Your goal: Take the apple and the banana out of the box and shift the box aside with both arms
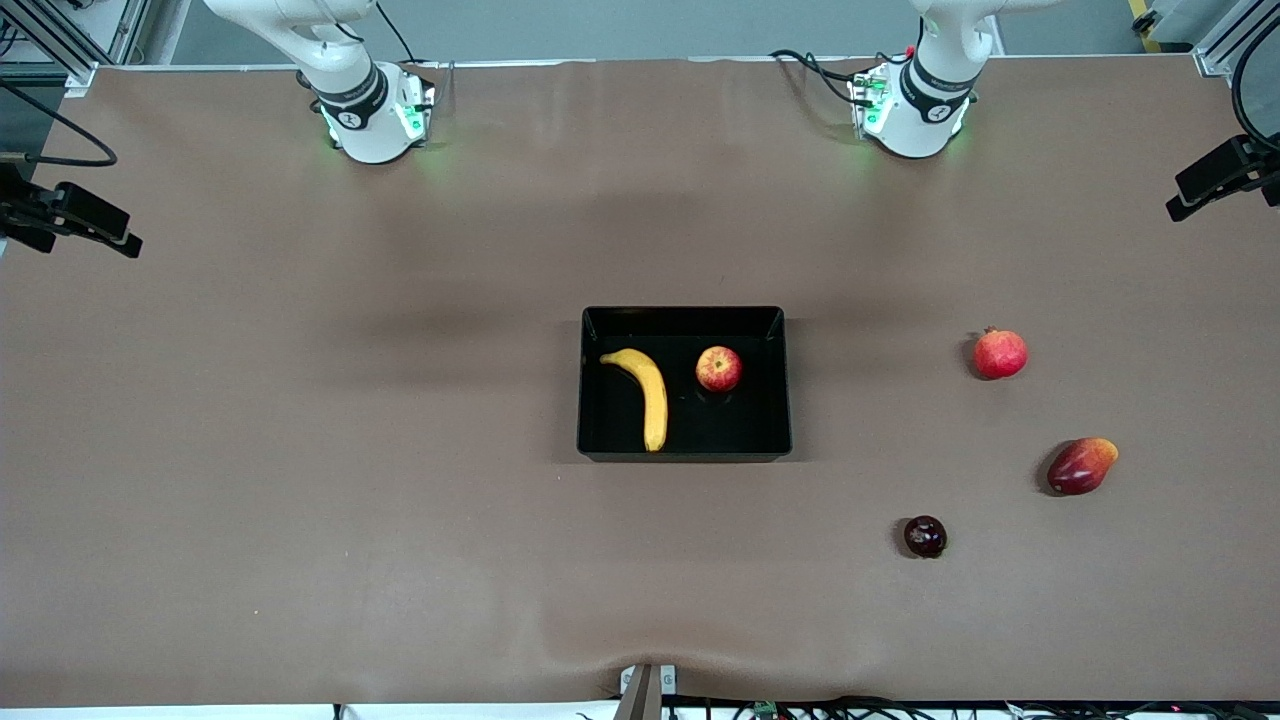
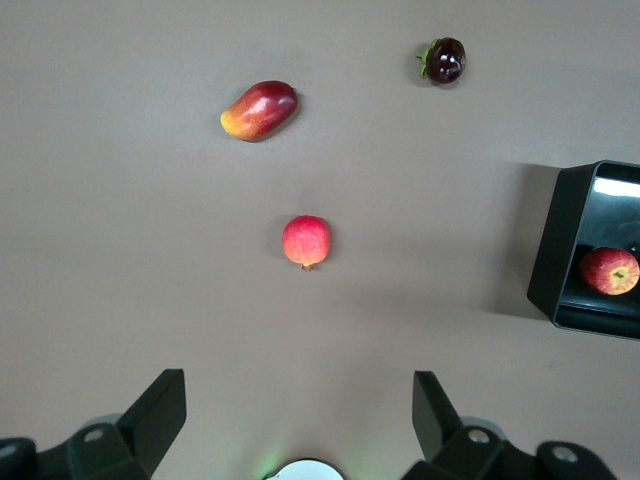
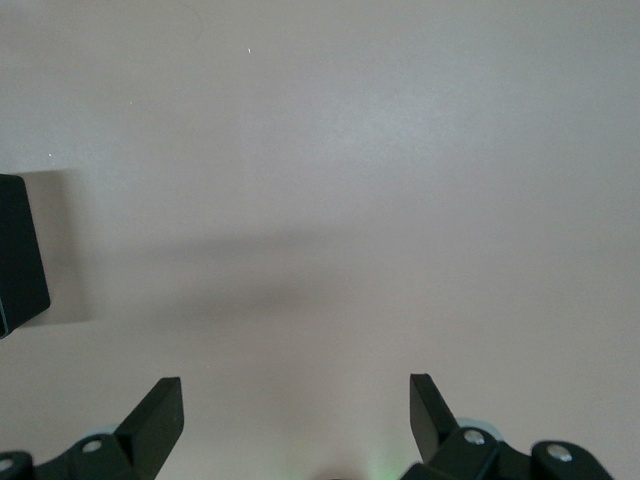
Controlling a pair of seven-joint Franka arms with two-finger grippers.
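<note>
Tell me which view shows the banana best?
Front view: the whole banana lies in the box, unblocked. Left wrist view shows only a box corner with the apple; right wrist view only a box edge.

Brown matte table fills the view, evenly lit. Grey floor strip and aluminium frame posts along top edge.

My desk looks matt brown, slightly rippled; the box is glossy black plastic; my tools' fingers look matt black.

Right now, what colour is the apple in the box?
Red with yellow patches, the apple; front view shows it best.
</note>
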